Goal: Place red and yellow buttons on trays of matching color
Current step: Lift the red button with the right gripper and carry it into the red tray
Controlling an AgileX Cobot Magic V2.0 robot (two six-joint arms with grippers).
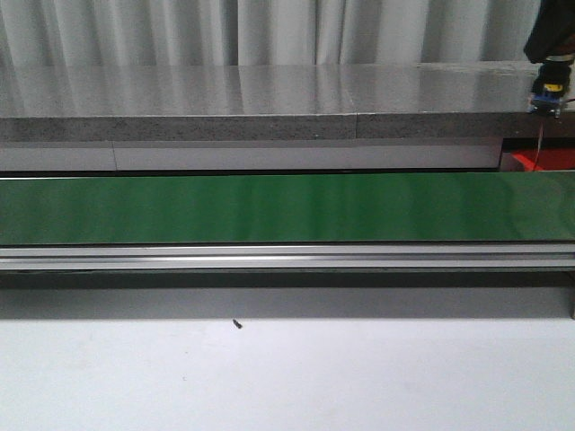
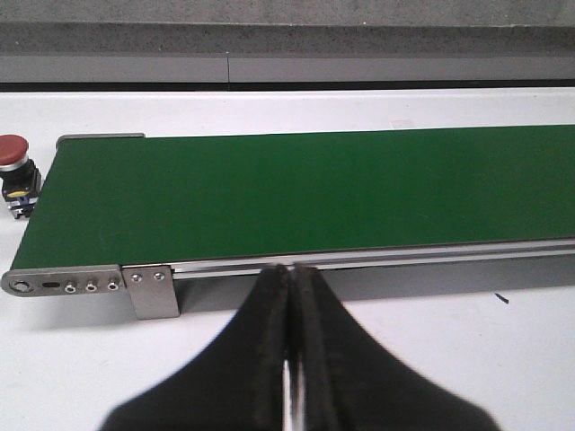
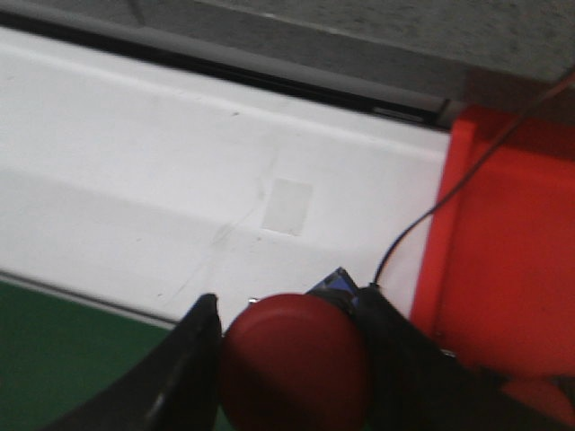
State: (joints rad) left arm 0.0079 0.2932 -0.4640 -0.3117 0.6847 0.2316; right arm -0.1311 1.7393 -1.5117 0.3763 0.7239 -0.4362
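My right gripper [image 3: 292,303] is shut on a red button [image 3: 296,364], its round cap filling the gap between the black fingers. Behind the button's blue and black base [image 3: 334,285] hangs a thin dark wire. Just beside it lies the red tray [image 3: 508,260], seen in the front view at the far right [image 1: 544,160] under the raised right gripper [image 1: 548,94]. A second red button [image 2: 13,151] on a black base stands on the white table off the end of the green belt. My left gripper [image 2: 292,269] is shut and empty. No yellow button or yellow tray is in view.
The green conveyor belt [image 1: 287,208] with its aluminium rail [image 1: 287,256] crosses the whole table. Behind it runs a grey stone-like ledge [image 1: 269,126] below curtains. White tabletop [image 1: 287,377] lies in front of the belt, with a small dark speck [image 1: 237,323] on it.
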